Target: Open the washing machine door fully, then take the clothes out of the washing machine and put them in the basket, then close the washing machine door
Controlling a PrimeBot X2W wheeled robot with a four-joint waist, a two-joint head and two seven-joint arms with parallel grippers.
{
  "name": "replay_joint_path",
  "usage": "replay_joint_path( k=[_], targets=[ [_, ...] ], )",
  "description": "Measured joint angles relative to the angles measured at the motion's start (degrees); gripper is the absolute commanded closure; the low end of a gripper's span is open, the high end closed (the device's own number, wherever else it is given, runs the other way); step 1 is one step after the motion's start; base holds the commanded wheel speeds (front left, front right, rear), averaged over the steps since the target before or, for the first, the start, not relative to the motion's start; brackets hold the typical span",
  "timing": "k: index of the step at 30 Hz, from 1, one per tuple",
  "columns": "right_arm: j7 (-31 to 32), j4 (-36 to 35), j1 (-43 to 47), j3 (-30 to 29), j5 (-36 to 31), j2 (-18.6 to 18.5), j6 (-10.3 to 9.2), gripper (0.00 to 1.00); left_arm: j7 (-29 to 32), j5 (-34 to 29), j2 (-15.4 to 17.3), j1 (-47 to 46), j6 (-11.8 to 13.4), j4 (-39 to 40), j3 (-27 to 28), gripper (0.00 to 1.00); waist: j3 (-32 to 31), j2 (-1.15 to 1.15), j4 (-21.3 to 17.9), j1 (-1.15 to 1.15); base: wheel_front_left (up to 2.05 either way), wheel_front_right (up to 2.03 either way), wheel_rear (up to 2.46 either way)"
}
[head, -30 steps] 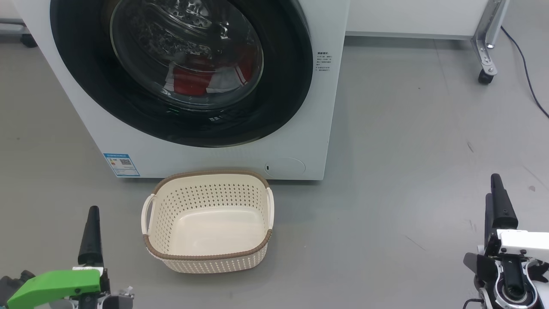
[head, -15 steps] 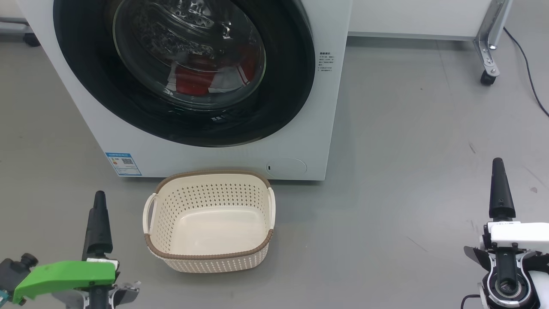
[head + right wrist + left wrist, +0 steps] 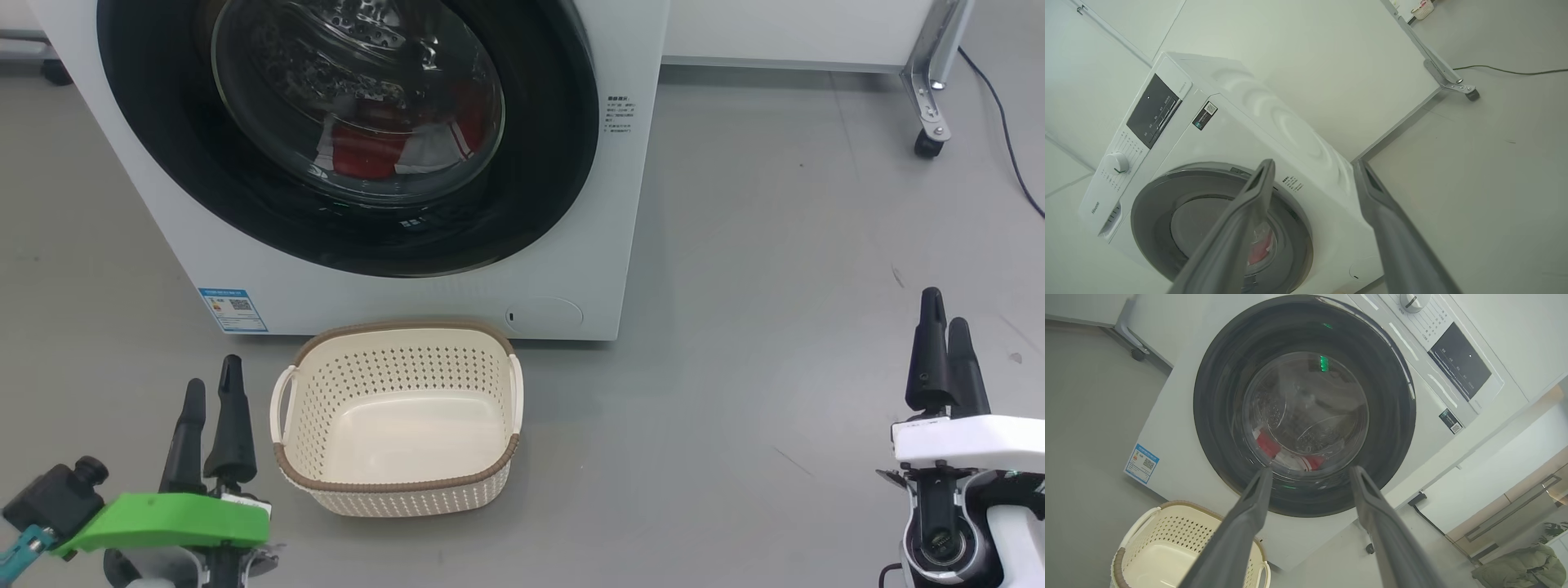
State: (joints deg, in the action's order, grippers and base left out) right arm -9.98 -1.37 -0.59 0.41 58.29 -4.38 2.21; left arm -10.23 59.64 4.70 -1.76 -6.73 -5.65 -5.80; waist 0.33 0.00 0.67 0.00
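The white washing machine (image 3: 571, 269) stands ahead with its round black-ringed door (image 3: 531, 188) shut against the front. Red and white clothes (image 3: 384, 151) show through the door's glass bowl, low in the drum. The cream basket (image 3: 400, 486) sits empty on the floor in front of the machine. My left gripper (image 3: 214, 396) hangs open just left of the basket, holding nothing. My right gripper (image 3: 943, 314) is open far to the right over bare floor. In the left wrist view, my left gripper (image 3: 1310, 473) points at the door (image 3: 1224, 375) and the clothes (image 3: 1267, 443).
A blue label (image 3: 231, 310) marks the machine's lower left corner. A wheeled metal leg (image 3: 927, 122) and a black cable (image 3: 1004, 131) lie at the back right. Grey floor (image 3: 775, 327) spreads to the right of the machine.
Both grippers have risen further into the head view and turned, so each now shows two fingers instead of one. The left one has shifted right, towards the basket.
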Motion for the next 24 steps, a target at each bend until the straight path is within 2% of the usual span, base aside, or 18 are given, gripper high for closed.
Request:
replay_joint_path(
  k=[2, 3, 8, 10, 15, 24],
  targets=[
    [-0.01, -0.01, 0.02, 0.36, -1.56, -0.38, -0.42, 0.0, -0.02, -1.44, 0.05, 0.0, 0.18, 0.05, -0.1, 0.0, 0.0, 0.0, -0.04, 0.0, 0.0, 0.0, 0.0],
    [-0.44, -0.01, 0.05, 1.02, -4.38, -1.03, -0.97, 0.0, -0.26, -4.37, 0.48, 0.02, 0.67, 0.15, -0.47, 0.0, 0.0, 0.0, -0.15, 0.0, 0.0, 0.0, 0.0],
    [-1.1, 0.03, 0.27, 2.44, -10.35, -1.66, -2.75, 0.0, -1.14, -11.76, 1.58, 0.02, 1.44, 0.21, -2.13, 0.0, -0.02, 0.0, -0.41, 0.0, 0.0, 0.0, 0.0],
    [-1.21, 0.1, 0.31, 2.75, -11.74, -1.92, -3.0, 0.0, -1.2, -12.9, 1.58, 0.03, 1.57, 0.2, -2.37, 0.0, -0.03, 0.0, -0.45, 0.0, 0.0, 0.0, 0.0],
    [-1.71, 0.67, 1.04, 3.92, -18.45, -2.99, -5.23, 0.0, -1.92, -19.13, 1.72, 0.06, 2.69, -0.18, -4.01, 0.0, -0.07, 0.0, -0.56, 0.0, 0.0, 0.0, 0.0],
    [-1.71, 1.85, 1.15, 6.08, -28.63, -3.74, -7.43, 0.0, -3.03, -29.99, 2.63, 0.21, 5.2, -1.81, -7.16, 0.0, 0.37, 0.0, -0.6, 0.0, 0.0, 0.0, 0.0]
  ],
)
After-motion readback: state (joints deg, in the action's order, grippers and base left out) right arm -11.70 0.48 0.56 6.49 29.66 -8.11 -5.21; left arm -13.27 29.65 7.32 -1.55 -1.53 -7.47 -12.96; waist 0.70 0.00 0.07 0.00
